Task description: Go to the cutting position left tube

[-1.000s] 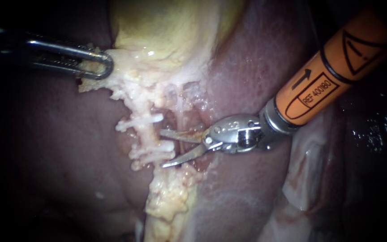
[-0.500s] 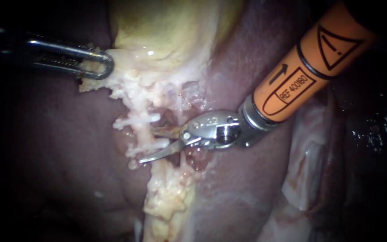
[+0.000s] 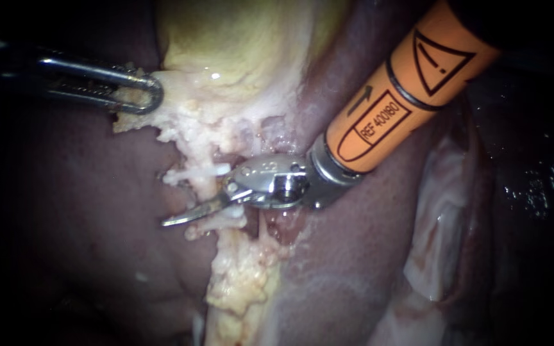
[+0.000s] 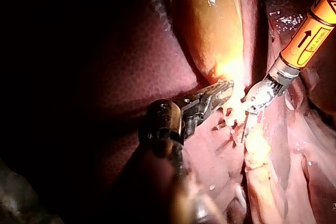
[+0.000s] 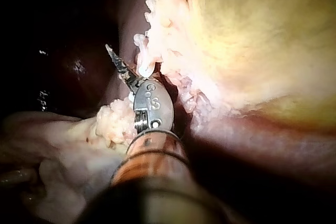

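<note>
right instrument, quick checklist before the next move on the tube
1. Hold: the left instrument has its jaws shut on the gallbladder edge: ok.
2. Position: the right instrument lies across the tube: ok.
3. Crossing sits between the upper clip and the lower clip: ok.
4. Tip clear of the liver: cannot tell, it pokes past the tube over it.
5. Far side of the tube free: cannot tell, hidden.
</note>
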### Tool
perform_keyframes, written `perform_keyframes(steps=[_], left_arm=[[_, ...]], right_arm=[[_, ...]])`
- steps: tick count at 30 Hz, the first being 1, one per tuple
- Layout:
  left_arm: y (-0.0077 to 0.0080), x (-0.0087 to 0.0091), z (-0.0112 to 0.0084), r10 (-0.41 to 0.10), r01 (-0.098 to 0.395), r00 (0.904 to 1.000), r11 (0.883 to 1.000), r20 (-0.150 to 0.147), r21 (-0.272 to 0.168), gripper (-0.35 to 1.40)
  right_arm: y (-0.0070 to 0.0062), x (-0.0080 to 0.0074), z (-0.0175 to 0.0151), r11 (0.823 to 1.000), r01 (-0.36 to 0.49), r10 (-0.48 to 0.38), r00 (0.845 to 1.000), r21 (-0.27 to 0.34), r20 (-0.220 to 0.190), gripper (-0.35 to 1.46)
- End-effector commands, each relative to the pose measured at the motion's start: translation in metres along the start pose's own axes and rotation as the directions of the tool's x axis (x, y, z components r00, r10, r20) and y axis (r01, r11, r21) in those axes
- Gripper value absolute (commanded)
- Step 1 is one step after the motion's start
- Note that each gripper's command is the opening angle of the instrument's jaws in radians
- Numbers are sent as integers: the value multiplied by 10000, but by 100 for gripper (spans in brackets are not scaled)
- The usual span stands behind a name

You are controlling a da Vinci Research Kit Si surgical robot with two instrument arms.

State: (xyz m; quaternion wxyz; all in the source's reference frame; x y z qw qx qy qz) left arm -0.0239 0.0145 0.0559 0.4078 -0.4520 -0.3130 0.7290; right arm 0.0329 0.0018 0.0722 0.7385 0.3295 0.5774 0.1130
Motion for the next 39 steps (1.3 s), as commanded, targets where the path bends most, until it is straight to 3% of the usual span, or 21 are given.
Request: perform_keyframes(steps=[1,8,18,24,39], left_arm=[[0,0,0,1,-1,10000,10000,-1,1,-35],[0,0,0,1,-1,10000,10000,-1,1,-35],[0,-1,-2,6,-6,10000,10000,4,-7,-35],[0,-1,-3,8,-8,10000,10000,7,-11,-35],[0,-1,-3,8,-8,10000,10000,7,-12,-35]], right_arm=[[1,0,2,10000,-34,34,10000,-2,-11,136],[2,2,13,9992,-397,398,9990,66,-180,137],[-40,24,22,9944,-963,969,9952,428,-133,139],[-57,37,23,9925,-1058,1067,9942,610,-113,141],[-56,40,19,9922,-1078,1089,9939,634,-153,141]])
